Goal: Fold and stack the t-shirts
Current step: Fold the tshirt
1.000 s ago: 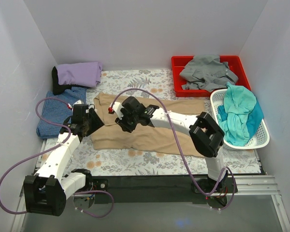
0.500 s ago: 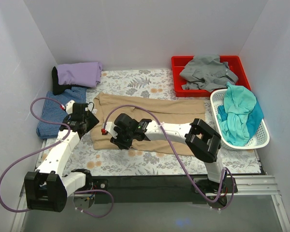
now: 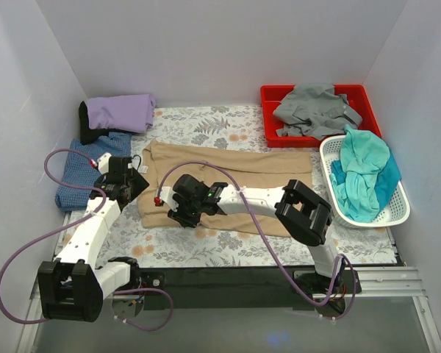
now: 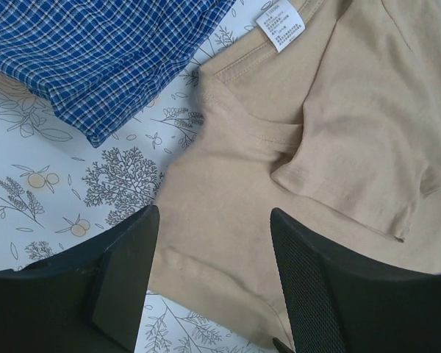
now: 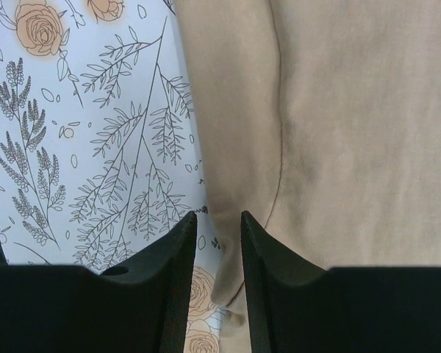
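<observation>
Top external view has the soft tan t-shirt (image 3: 235, 184) spread flat across the floral-printed surface (image 3: 206, 246), with a checked-weave blue t-shirt (image 3: 84, 173) folded at its left end and a smooth lavender t-shirt (image 3: 121, 112) folded behind that. A rigid red tray (image 3: 268, 95) holds a crumpled grey t-shirt (image 3: 312, 110), and the slotted white basket (image 3: 397, 213) beside it holds a bunched teal t-shirt (image 3: 364, 173). The left fingers (image 4: 121, 272) stand wide apart over the tan cloth, while the right fingers (image 5: 173, 261) stand slightly apart at a raised ridge of its edge.
</observation>
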